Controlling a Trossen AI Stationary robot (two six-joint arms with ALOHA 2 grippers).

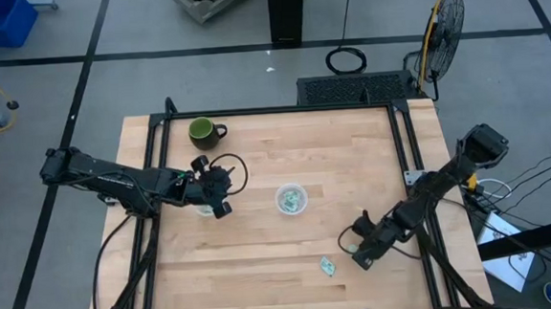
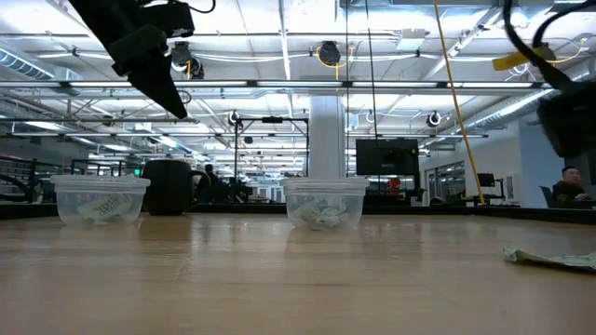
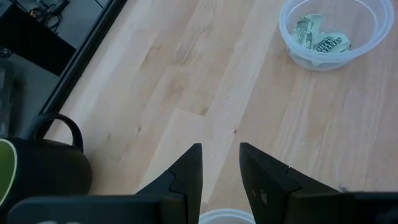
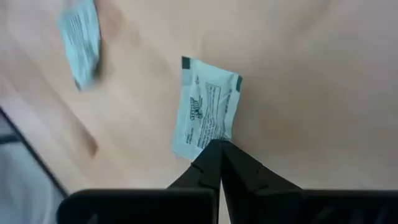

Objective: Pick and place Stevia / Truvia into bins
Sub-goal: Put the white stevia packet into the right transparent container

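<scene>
- My high view hangs far above, looking straight down on the whole table (image 1: 263, 261).
- My low view sits at tabletop level, facing across into the room; it shares the middle cup (image 2: 325, 202) with the high and left wrist views.
- Left wrist view looks down past its fingers (image 3: 186, 180).
- Right wrist view sits very near a packet (image 4: 205, 109).
</scene>
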